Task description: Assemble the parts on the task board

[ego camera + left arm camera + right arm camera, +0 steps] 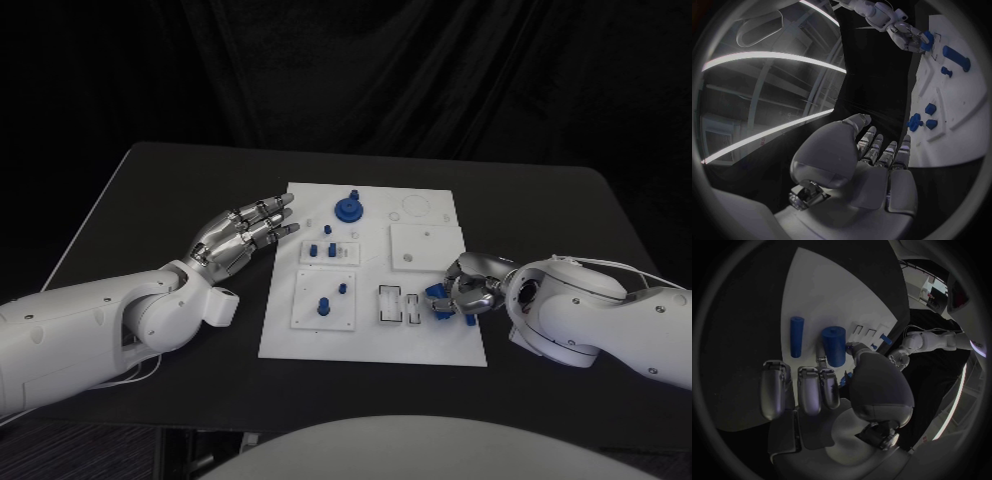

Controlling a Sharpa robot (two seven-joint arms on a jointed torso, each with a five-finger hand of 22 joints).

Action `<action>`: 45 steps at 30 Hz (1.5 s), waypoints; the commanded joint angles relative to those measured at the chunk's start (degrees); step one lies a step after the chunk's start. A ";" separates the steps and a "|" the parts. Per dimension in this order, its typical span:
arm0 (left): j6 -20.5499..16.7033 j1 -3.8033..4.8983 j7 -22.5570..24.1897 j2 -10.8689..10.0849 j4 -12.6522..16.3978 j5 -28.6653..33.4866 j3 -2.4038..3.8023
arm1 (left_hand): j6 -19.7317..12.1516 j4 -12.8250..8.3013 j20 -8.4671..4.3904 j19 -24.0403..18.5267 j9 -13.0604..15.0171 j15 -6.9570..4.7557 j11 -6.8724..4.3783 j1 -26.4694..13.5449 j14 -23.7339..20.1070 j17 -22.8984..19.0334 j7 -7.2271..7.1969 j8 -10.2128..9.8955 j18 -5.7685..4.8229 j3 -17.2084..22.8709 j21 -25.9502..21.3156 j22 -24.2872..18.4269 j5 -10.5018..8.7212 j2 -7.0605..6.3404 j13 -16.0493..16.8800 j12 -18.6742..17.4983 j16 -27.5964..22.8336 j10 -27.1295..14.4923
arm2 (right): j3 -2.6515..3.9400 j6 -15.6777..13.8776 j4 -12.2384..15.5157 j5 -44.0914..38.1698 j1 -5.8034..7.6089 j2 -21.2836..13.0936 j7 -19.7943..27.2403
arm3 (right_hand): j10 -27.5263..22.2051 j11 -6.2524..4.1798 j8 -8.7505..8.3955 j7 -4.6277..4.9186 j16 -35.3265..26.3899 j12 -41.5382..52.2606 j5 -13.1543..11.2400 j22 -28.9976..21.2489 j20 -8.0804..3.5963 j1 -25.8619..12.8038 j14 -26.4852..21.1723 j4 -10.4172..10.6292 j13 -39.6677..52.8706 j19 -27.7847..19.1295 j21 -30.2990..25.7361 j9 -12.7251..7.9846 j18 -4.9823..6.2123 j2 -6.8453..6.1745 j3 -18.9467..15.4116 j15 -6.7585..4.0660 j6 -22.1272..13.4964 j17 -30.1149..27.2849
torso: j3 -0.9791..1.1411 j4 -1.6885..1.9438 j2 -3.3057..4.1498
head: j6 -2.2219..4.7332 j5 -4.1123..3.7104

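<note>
At centre right, the right hand (464,290) pinches a blue part (437,306) over the white board (433,345); the left hand (241,237), centre left, lies spread, holding nothing.

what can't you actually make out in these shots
- Shapes of the small blue parts mid-board: too small in the head view.
- The left hand beside the board: its palm side is turned from the head camera.
- Recesses around the blue gear: too faint.
</note>
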 commanded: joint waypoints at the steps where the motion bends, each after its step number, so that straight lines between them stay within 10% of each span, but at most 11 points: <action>1: 0.97 -0.15 3.03 -0.03 0.13 0.13 0.05 | 0.21 0.00 0.15 -0.12 0.08 0.11 0.43 -0.21 0.32 0.01 0.17 0.21 0.04 0.37 -0.22 0.03 0.25 -0.21 0.07 0.20 0.18 0.01 | -0.09 -7.13 0.69 6.60 -0.29 -0.23 4.00 | 6.09 -0.47 0.59 -0.54 -0.12 0.15 1.84 12.42 -0.33 1.15 5.01 -5.40 15.09 3.23 0.02 0.98 -0.22 0.77 6.01 -0.47 -0.09 10.43 | 0.03 -0.11 0.03 | -0.01 0.16; 19: 1.12 -0.40 2.93 0.06 0.18 0.13 0.05 | 0.22 0.05 0.16 -0.08 0.08 0.15 0.46 -0.22 0.33 0.02 0.23 0.20 0.05 0.49 -0.20 0.06 0.28 -0.19 0.07 0.19 0.19 -0.01 | -0.07 -7.68 2.35 14.13 -0.28 1.66 8.24 | 6.09 -0.25 0.11 -0.35 -0.54 0.15 -13.01 12.11 -0.21 -6.04 4.83 -2.15 15.09 2.99 -0.78 1.36 -0.01 2.04 5.29 -0.29 0.08 9.42 | 0.03 0.00 0.06 | -0.01 -0.02; 45: 1.40 -0.44 2.56 0.36 -0.13 0.13 0.06 | 0.19 0.07 0.16 -0.03 0.07 0.18 0.48 -0.23 0.37 0.03 0.25 0.20 0.05 0.55 -0.18 0.13 0.30 -0.18 0.07 0.20 0.21 -0.01 | -0.07 -2.95 -0.07 14.28 -0.29 4.93 6.63 | 6.09 -0.01 -0.57 -0.08 -0.90 0.15 -26.21 11.87 0.05 -12.06 4.68 3.36 15.09 2.75 -1.54 1.55 0.17 3.93 -0.07 -0.06 -0.18 8.60 | 0.03 -0.09 0.07 | -0.01 0.19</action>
